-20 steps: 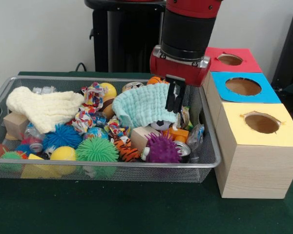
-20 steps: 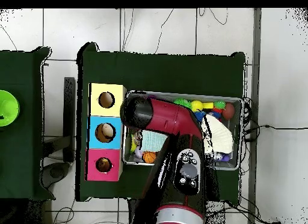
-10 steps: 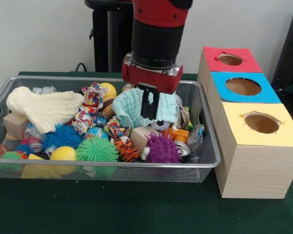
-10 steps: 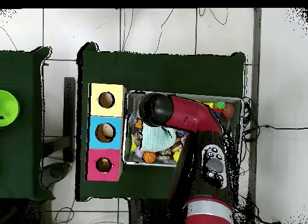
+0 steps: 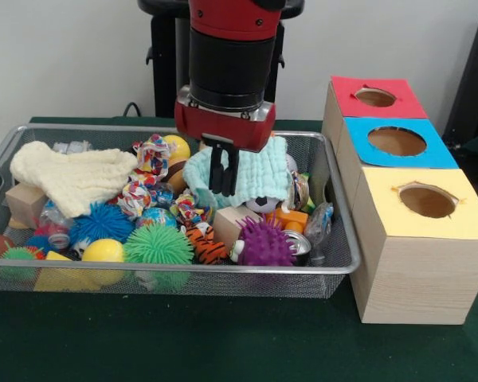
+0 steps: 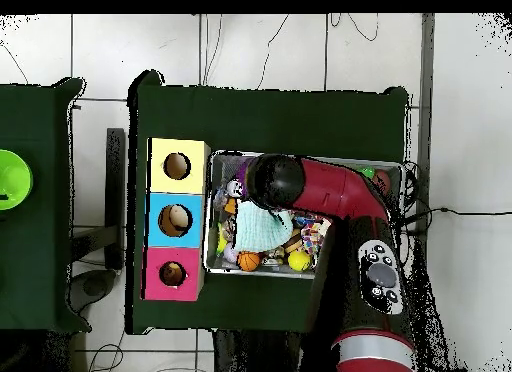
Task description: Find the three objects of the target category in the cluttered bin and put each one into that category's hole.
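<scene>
1. Your red and black arm's gripper [image 5: 223, 170] hangs over the pale green knitted cloth [image 5: 247, 177]; the jaws stand nearly together, holding nothing, tips just above the cloth.
2. The orange striped plush tiger [image 5: 205, 243] lies at 6 o'clock from the gripper, inside the silver wire-mesh bin [image 5: 338, 256].
3. The round hole in the red-topped wooden box [image 5: 375, 97] sits at 2 o'clock.

Toy-crammed bin [image 5: 346, 263], no bare floor; red-topped hole [image 5: 375, 97] unobstructed.
</scene>
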Controlling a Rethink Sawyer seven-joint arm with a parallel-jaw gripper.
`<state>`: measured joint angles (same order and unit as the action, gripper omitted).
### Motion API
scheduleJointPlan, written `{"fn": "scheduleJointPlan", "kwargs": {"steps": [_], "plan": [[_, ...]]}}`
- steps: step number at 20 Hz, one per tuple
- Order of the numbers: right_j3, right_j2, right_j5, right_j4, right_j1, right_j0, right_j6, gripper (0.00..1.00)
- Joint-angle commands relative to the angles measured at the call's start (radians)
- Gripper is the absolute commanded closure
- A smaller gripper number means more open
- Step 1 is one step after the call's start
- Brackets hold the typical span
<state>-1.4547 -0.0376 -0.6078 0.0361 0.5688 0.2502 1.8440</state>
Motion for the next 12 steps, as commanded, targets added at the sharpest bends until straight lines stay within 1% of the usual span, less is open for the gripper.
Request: {"fn": "scheduleJointPlan", "kwargs": {"steps": [1, 3, 4, 10, 12], "plan": [[-0.054, 0.149, -0.063, 0.09, 0.007, 0.058, -0.18, 1.0], [-0.042, 0.161, -0.073, 0.102, 0.003, 0.065, -0.18, 1.0], [-0.039, 0.173, -0.076, 0.117, 0.003, 0.073, -0.171, 0.0], [-0.024, 0.201, -0.069, 0.14, -0.014, 0.099, -0.182, 0.0], [-0.032, 0.214, -0.058, 0.151, -0.017, 0.112, -0.18, 0.0]]}}
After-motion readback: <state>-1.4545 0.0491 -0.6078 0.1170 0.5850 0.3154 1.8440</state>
